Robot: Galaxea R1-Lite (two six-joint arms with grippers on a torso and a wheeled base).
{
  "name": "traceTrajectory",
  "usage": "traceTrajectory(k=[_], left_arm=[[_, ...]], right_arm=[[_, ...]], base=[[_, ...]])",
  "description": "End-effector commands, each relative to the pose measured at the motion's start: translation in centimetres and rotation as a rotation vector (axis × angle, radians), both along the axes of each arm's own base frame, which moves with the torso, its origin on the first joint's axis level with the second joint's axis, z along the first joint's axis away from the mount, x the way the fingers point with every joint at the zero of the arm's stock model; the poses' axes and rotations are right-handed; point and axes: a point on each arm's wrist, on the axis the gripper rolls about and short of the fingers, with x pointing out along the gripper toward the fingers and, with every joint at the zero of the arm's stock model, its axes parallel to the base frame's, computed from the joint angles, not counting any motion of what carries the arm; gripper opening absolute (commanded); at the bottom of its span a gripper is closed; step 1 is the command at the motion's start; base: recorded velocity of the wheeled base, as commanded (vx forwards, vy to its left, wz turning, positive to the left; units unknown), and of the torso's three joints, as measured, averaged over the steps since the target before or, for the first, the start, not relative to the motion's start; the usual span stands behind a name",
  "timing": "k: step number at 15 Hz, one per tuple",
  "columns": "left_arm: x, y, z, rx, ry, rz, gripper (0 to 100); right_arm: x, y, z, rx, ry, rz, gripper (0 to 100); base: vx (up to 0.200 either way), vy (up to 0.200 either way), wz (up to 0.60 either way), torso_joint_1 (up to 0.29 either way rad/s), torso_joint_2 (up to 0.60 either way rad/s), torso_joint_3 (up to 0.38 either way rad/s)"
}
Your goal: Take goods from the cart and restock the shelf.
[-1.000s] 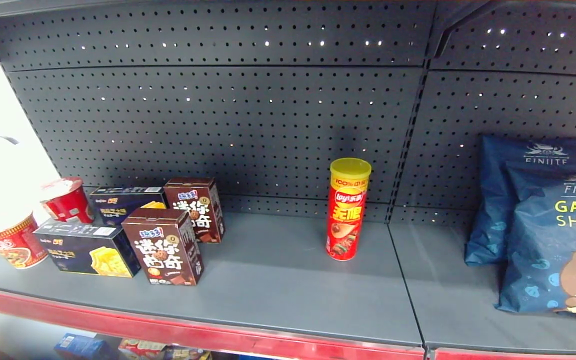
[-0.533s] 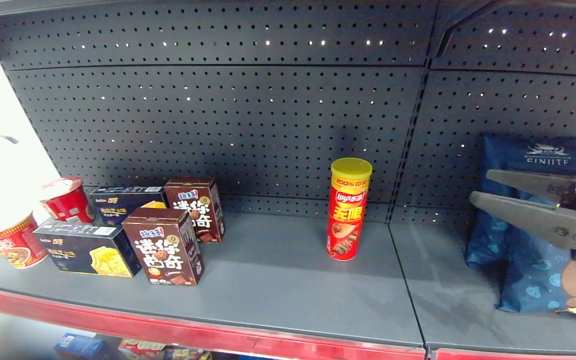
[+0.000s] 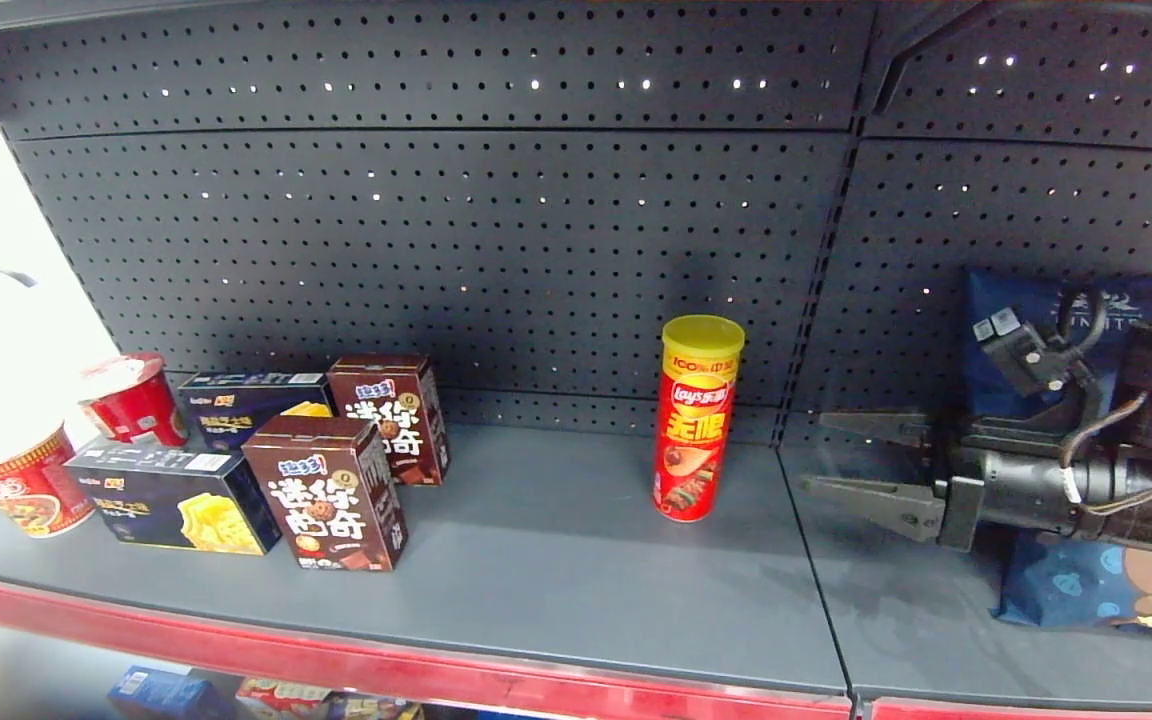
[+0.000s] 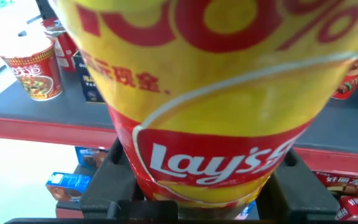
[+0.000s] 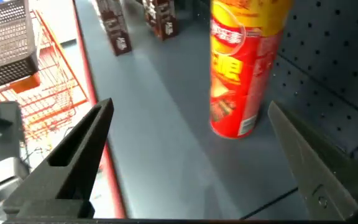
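A red chips can with a yellow lid (image 3: 696, 420) stands upright at the back of the grey shelf (image 3: 556, 560). My right gripper (image 3: 816, 455) is open just to the right of it, level with its lower half and a short gap away. In the right wrist view the same can (image 5: 244, 68) stands ahead of the open right gripper (image 5: 190, 107), past its fingertips. A second chips can (image 4: 210, 106), yellow above and red below, sits in my left gripper (image 4: 197, 186), which is shut on its lower part, in front of the shelf's red edge (image 4: 36, 127).
Brown cookie boxes (image 3: 331, 490), dark blue boxes (image 3: 176, 495) and cup noodles (image 3: 31, 485) crowd the shelf's left end. Blue shrimp chip bags (image 3: 1066, 590) lie behind my right arm. A red wire cart (image 5: 39, 102) stands below the shelf front. More goods (image 3: 281, 695) sit on the lower shelf.
My right arm has come in from the right edge, dropped lower and moved left along the shelf toward the standing can, its gripper open throughout. The goods on the shelf have stayed put.
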Motion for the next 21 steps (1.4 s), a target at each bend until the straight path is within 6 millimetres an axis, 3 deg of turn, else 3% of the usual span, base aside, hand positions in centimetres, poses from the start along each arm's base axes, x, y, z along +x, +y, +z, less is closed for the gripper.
traceTrajectory(k=[1,16,21], left_arm=[[0.1,0.0,-0.1,0.000,0.004,0.000,0],[0.1,0.0,-1.3,0.004,0.033,0.012,0],[0.1,0.0,-1.6,0.006,0.056,0.013,0]], right_arm=[[2.4,0.3,-2.6,-0.008,0.045,0.012,100],[11.3,2.9,-6.5,-0.001,0.064,0.063,100],[12.4,5.4,-7.5,-0.001,0.065,0.114,100]], base=[[0.000,0.000,0.00,0.000,0.00,0.000],[0.000,0.000,0.00,0.000,0.00,0.000],[0.000,0.000,0.00,0.000,0.00,0.000]])
